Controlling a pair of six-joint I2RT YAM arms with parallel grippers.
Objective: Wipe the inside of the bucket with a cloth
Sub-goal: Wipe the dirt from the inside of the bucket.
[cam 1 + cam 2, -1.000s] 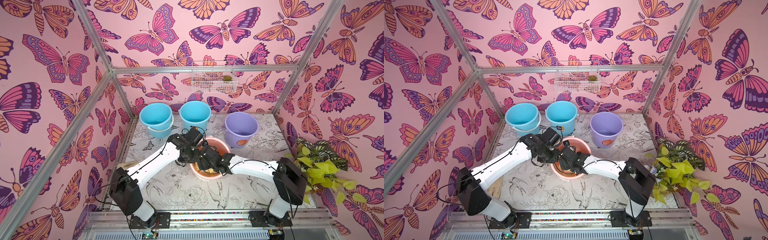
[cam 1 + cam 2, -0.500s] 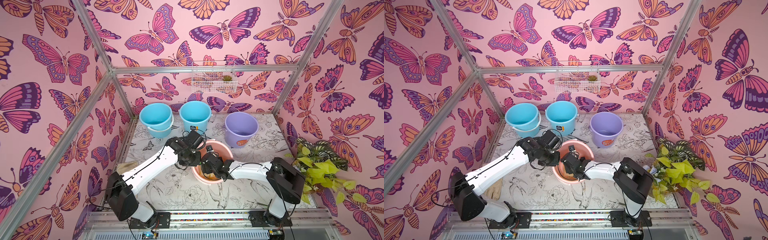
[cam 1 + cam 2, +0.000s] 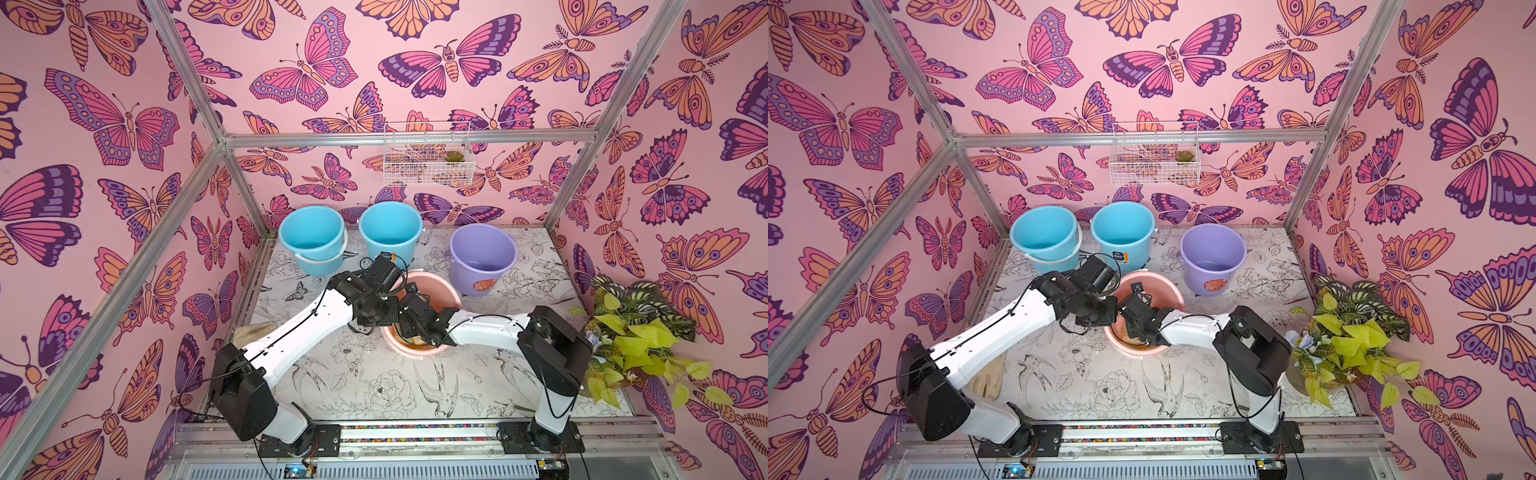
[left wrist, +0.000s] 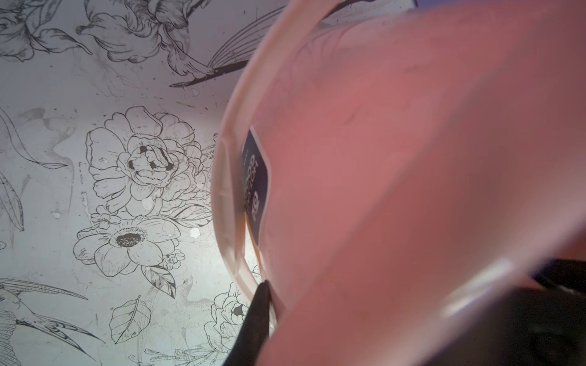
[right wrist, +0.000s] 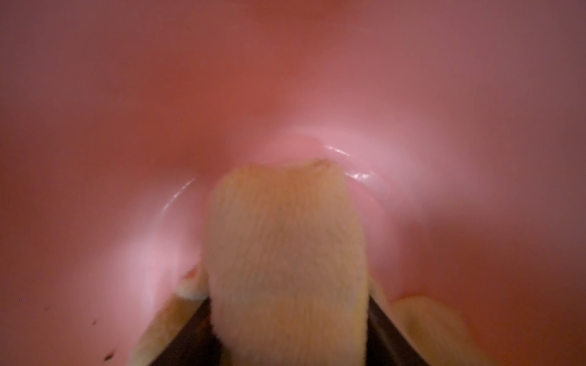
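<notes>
**Both top views.** The pink bucket (image 3: 442, 291) lies tilted just below the frame's centre, with its mouth turned toward the lower edge. The left arm (image 3: 299, 332) and right arm (image 3: 486, 328) meet in front of it and hide the left and middle of the mouth, but not the near rim. Of the cloth (image 3: 415, 341), only a pale yellow sliver shows low inside the bucket, and its blue label cannot be made out. The tan rag (image 3: 986, 380) at lower left is half covered by the left arm. The left gripper (image 3: 380, 319) sits at the bucket's left rim, its fingertips lost among dark wrist parts.

**Left wrist view, blurred at close range.** The bucket's outer wall, bearing a dark blue sticker (image 4: 255, 187), fills much of the frame. One black finger (image 4: 258, 310) lies against the outside of the rim and a dark mass sits beyond it. The jaws are clenched on that rim.

**Right wrist view.** The right gripper (image 5: 288, 301) is inside the bucket, and around it only blurred pink wall and floor show. Its two dark fingers (image 5: 380, 329) are cut off by the frame edge. The jaws stand partly parted, pressing from both sides on a thick fold of cloth that fills the gap. More cloth bulges outside each finger.
</notes>
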